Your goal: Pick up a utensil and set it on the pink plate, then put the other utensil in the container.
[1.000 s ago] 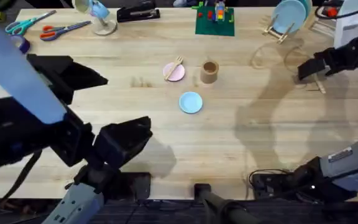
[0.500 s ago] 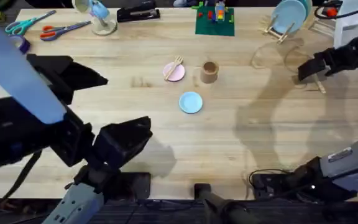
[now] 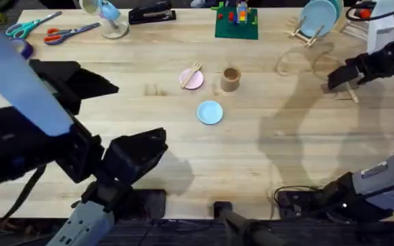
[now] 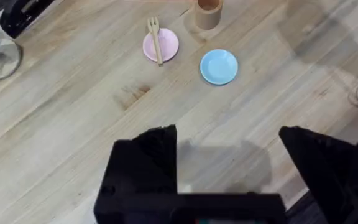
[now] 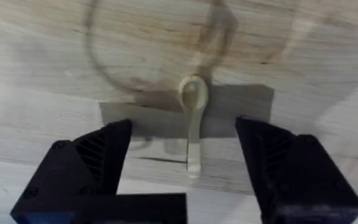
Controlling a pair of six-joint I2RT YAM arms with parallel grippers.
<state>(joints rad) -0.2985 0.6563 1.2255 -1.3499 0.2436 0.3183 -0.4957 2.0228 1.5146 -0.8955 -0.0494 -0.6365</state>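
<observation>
Lab or workshop bench: pale wooden table (image 3: 252,137), scissors (image 3: 70,32), black stapler (image 3: 150,14), toy brick model on green baseplate (image 3: 237,20), cabling at front edge.

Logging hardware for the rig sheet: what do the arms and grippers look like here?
Both arms are black with pale blue-grey link sections. The left gripper and right gripper have chunky, matte black, angular jaws, without orange pads. Black cables coil near the right arm's base. No markings legible.

Pale wooden table (image 3: 265,157); pink plate (image 3: 191,79), brown container (image 3: 230,78), blue plate (image 3: 210,113) mid-table; spoon (image 5: 192,118) far right; scissors (image 3: 70,32) far left.
</observation>
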